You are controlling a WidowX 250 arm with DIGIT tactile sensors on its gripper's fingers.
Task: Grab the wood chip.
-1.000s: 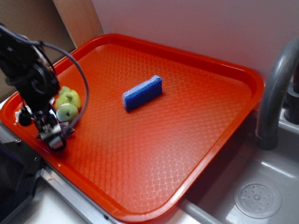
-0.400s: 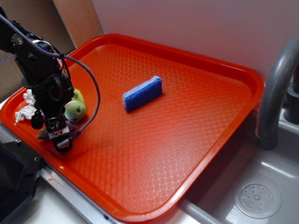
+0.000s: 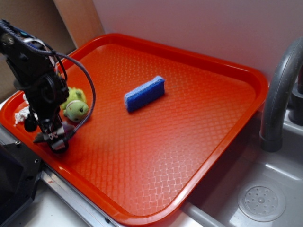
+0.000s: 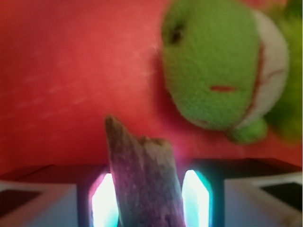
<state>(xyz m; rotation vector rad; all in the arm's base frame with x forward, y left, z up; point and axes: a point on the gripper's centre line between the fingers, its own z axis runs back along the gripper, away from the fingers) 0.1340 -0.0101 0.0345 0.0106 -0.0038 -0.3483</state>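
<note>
The wood chip (image 4: 142,175), a rough brown-grey wedge, stands between my two fingers with its pointed end sticking out ahead over the tray. In the exterior view its tip (image 3: 38,138) pokes out to the left of my gripper (image 3: 56,138), low over the red tray's front left corner. My gripper (image 4: 149,189) is shut on the chip, with one lit pad (image 4: 104,198) on either side. The green plush toy (image 3: 75,108) lies just beyond and to the right, and it also shows in the wrist view (image 4: 213,71).
A blue sponge block (image 3: 144,93) lies mid-tray. Crumpled white paper (image 3: 21,113) sits by the tray's left rim behind the arm. The red tray (image 3: 255,78) fills the counter. A grey faucet (image 3: 279,90) and sink drain (image 3: 261,202) are at the right.
The arm has hardly moved and is still close to the plush toy. The chip's tip is in about the same place.
</note>
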